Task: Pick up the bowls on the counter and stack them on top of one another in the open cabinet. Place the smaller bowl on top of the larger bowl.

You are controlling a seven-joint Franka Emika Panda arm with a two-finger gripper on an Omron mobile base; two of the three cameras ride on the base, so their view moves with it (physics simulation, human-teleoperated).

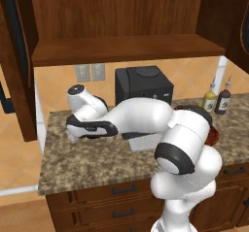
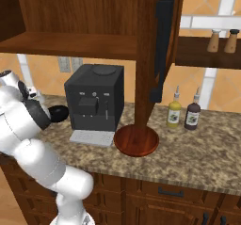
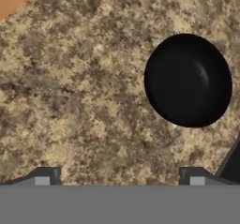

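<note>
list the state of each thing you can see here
small glossy black bowl: upright on the granite counter, untouched
wide reddish-brown bowl: flat on the counter, empty
claw: open, empty, above the counter beside the black bowl
dark wooden wall cabinet: open, shelf bare

Smaller bowl (image 2: 59, 113) sits left of coffee machine (image 2: 95, 97), larger bowl (image 2: 136, 140) right.

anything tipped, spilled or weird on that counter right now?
Nothing stands out. The black bowl sits upright on the granite counter, the reddish-brown bowl lies flat beside the coffee machine, and both bottles stand upright. The open pincer holds nothing.
</note>
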